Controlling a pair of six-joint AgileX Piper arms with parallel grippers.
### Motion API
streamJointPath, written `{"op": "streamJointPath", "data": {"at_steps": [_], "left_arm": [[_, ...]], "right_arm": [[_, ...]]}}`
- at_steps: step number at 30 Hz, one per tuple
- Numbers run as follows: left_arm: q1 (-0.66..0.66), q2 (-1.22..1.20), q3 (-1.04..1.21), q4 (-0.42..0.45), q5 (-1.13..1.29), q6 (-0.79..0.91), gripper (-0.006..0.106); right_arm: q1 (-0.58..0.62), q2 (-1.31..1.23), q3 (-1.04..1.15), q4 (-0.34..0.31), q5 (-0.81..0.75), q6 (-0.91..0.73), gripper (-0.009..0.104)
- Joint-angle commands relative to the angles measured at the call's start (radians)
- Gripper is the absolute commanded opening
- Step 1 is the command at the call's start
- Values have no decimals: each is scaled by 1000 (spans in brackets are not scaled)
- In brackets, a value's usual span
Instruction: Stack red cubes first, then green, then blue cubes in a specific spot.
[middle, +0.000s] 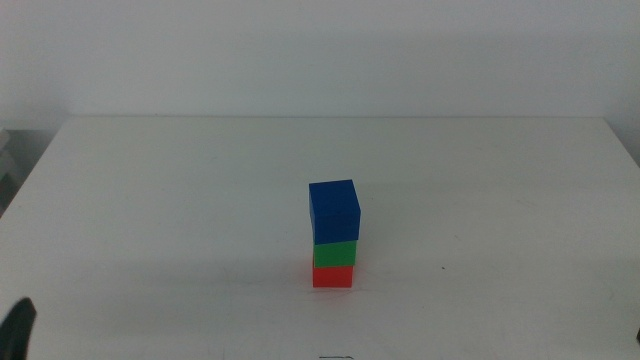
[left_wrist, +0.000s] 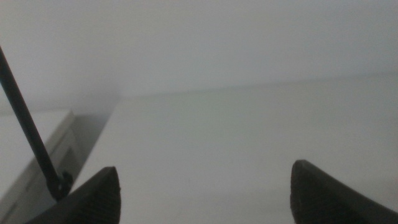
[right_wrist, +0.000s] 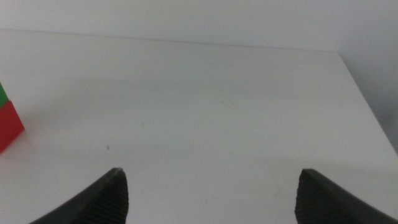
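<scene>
Red cube (middle: 332, 276) under green (middle: 335, 253) under blue (middle: 334, 210); left gripper (left_wrist: 205, 186) and right gripper (right_wrist: 211, 186) both spread, empty

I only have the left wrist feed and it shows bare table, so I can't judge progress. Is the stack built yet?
Observer: Yes. In the middle view the red cube sits on the table, the green cube on it, and the blue cube on top.
Operator: Is either gripper holding anything?
Observer: No. The right gripper has its jaws wide apart with only table between them, and the left gripper is open too.
Operator: How close is the right arm to the stack?
Observer: Its wrist view catches just an edge of the red and green cubes off to one side, clear of the jaws.
</scene>
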Motion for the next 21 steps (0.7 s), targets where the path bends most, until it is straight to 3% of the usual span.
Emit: {"op": "streamJointPath", "data": {"at_steps": [1,7,21], "left_arm": [[-1,7,4,-12,-95,-15,94],[-1,8,55,-18,-96,-15,94],[0,-49,127,-19,-139,-15,94]], "right_arm": [[-8,-32,16,-27,-72,-13,73],[-8,-91,117,-38,-73,-13,73],[-28,-183,116,-38,-50,-13,73]]}}
